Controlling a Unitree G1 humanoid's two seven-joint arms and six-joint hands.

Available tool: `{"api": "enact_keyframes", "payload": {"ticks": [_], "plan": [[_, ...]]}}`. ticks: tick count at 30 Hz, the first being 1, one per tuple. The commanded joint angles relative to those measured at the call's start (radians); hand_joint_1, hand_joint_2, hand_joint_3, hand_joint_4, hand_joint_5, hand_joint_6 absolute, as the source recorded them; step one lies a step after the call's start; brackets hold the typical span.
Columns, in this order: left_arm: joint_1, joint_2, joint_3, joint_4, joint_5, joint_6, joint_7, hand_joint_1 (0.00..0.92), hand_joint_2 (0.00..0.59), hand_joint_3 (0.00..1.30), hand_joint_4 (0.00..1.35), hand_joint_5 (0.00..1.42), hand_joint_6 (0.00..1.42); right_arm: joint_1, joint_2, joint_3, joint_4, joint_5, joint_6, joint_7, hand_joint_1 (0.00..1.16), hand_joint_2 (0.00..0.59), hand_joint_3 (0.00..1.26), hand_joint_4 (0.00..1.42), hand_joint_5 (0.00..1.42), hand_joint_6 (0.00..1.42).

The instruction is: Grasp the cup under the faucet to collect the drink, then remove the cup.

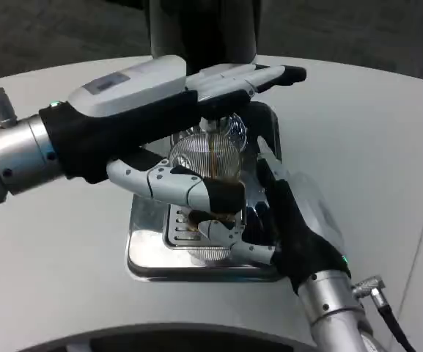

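Left hand (174, 95), head view: reaches across above the cup (210, 158), fingers extended toward the dispenser (204, 29); hand open, holding nothing. Right hand (270, 220): fingers open beside the clear ribbed cup, not yet holding it, over the metal drip tray (149, 249) on the white surface (57, 249). Dark liquid visible in the cup base, so filling looks underway; removal of the cup not yet done
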State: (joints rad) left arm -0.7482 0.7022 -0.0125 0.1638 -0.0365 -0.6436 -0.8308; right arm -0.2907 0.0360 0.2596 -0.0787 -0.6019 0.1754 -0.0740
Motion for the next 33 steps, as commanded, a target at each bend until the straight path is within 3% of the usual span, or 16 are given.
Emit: {"api": "enact_keyframes", "payload": {"ticks": [1,15,33], "plan": [[0.018,0.016,-0.013,-0.017,0.003,0.004,-0.006,0.000,0.085,0.00,0.00,0.00,0.00,-0.022,0.005,0.009,0.040,0.018,-0.018,-0.030,0.68,0.187,0.00,0.00,0.00,0.00],[0.024,0.025,-0.011,-0.026,0.007,0.011,0.002,0.000,0.088,0.00,0.00,0.00,0.00,-0.096,0.026,-0.002,0.164,0.075,-0.043,-0.110,0.71,0.172,0.00,0.00,0.00,0.00],[0.028,0.035,-0.016,-0.018,0.009,0.003,0.006,0.000,0.092,0.00,0.00,0.00,0.00,-0.198,0.033,-0.005,0.326,0.145,-0.137,-0.152,0.73,0.171,0.00,0.00,0.00,0.00]]}}
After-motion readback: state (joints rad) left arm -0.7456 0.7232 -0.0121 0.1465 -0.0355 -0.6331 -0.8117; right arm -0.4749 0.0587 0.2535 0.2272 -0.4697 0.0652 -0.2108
